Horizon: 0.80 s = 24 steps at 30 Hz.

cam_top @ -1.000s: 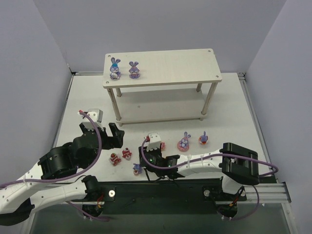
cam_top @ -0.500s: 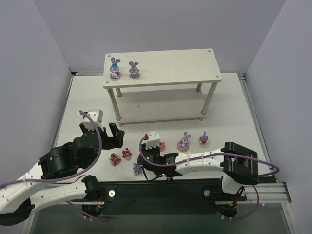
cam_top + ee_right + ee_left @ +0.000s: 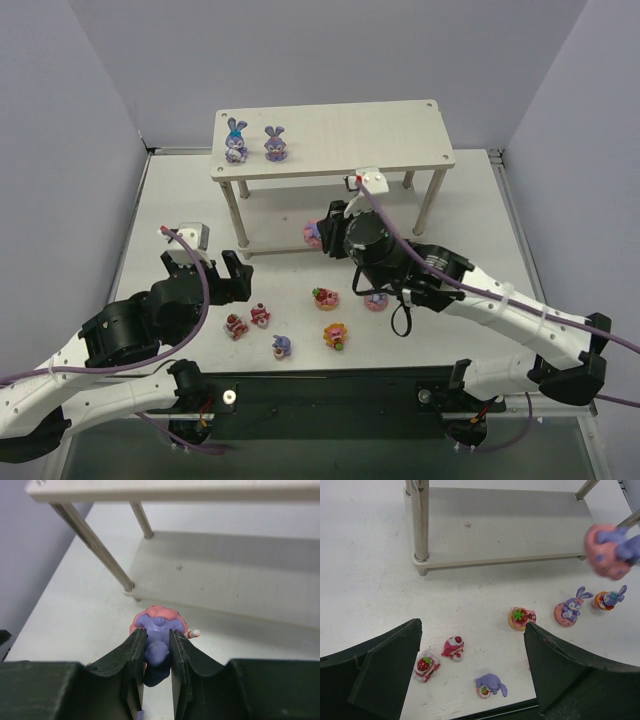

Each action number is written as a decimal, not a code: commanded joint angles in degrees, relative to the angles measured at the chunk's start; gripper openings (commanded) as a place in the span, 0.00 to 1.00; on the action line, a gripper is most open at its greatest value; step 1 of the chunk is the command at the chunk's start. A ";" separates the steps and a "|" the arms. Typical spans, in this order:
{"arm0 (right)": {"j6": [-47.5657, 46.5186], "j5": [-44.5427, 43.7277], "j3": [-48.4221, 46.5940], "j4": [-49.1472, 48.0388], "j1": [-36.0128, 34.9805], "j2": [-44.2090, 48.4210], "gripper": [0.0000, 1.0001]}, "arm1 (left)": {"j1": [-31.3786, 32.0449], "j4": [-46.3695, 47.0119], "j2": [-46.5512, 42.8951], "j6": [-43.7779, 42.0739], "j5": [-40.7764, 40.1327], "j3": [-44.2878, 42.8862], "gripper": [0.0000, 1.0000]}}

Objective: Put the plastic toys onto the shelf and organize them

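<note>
The pale wooden shelf [image 3: 350,130] stands at the back, with two purple bunnies [image 3: 237,140] [image 3: 275,143] on the left of its top board. My right gripper [image 3: 325,229] is shut on a purple bunny on a pink base [image 3: 311,234] and holds it in the air in front of the lower board [image 3: 225,575]. The right wrist view shows the bunny [image 3: 159,622] between the fingers of this gripper [image 3: 157,639]. My left gripper [image 3: 236,281] is open and empty above the table. Its wrist view shows two red cake pieces [image 3: 453,647] [image 3: 425,664], a fallen bunny [image 3: 490,685] and a strawberry cake [image 3: 521,617] below the left gripper [image 3: 472,630].
A bunny on a pink base [image 3: 568,611] and a small bunny on an orange base [image 3: 610,599] stand on the table to the right. An orange cake piece [image 3: 335,335] lies near the front edge. The shelf's thin legs [image 3: 420,520] stand ahead of my left gripper.
My right arm has risen from the table near the front and swung toward the shelf, carrying the pink-based bunny. The orange cake piece under it now shows. The left arm has not moved.
</note>
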<state>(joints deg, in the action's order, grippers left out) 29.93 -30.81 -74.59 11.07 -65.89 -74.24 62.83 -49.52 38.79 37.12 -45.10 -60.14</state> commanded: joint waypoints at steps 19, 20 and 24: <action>-29.49 17.18 -40.89 11.52 15.70 -15.58 0.00 | -0.78 2.49 -0.20 -0.03 -1.39 -2.09 0.93; -31.41 17.97 -42.03 11.43 15.96 -16.20 0.00 | -0.86 2.41 -0.20 -0.21 -1.31 -2.09 0.93; -31.95 18.93 -45.38 11.34 17.63 -19.01 0.00 | -0.86 2.15 -0.20 -0.21 -1.22 -1.83 0.93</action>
<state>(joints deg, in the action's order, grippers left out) 0.86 -14.26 -114.80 24.34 -49.41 -92.44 62.41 -49.30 38.54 37.10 -45.89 -60.14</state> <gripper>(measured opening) 0.221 0.932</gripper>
